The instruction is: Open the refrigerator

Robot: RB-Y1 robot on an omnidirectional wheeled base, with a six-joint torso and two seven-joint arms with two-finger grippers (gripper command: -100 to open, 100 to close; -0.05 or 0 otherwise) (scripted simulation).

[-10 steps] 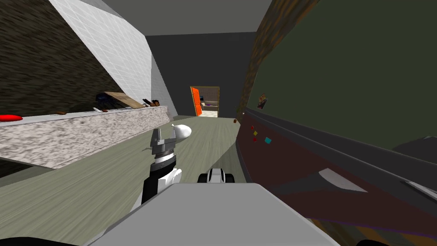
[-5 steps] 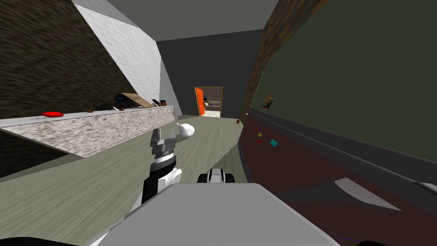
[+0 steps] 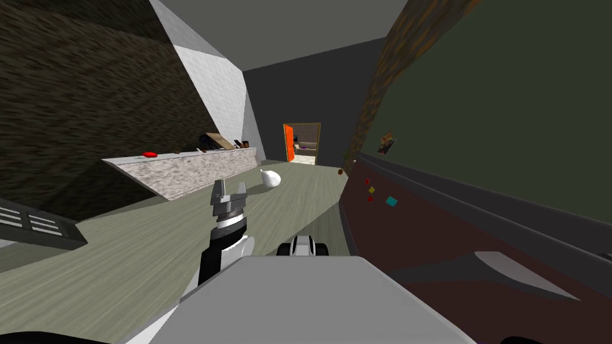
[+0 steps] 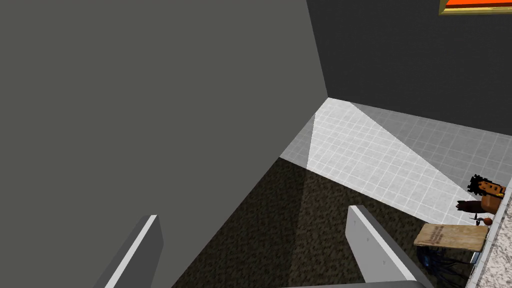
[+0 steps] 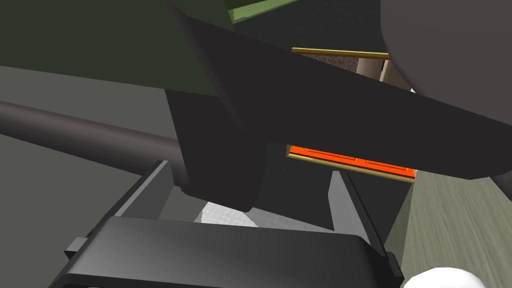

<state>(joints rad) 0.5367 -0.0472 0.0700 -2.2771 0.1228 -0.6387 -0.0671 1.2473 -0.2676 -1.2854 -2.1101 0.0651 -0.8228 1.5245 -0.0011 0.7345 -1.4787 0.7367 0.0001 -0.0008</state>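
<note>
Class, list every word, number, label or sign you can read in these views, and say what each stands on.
No text can be read.
Board on the counter: faint marks, too blurred to read.
Small picture on the dark green front: too small to read.
Teal tag on the maroon front: plain, no lettering visible.

A long room with a grey-green plank floor point(image 3: 137, 257). A speckled stone counter point(image 3: 191, 170) lines the left below a white tiled wall point(image 3: 218, 83) — at the far end, an open orange door point(image 3: 289, 143).
</note>
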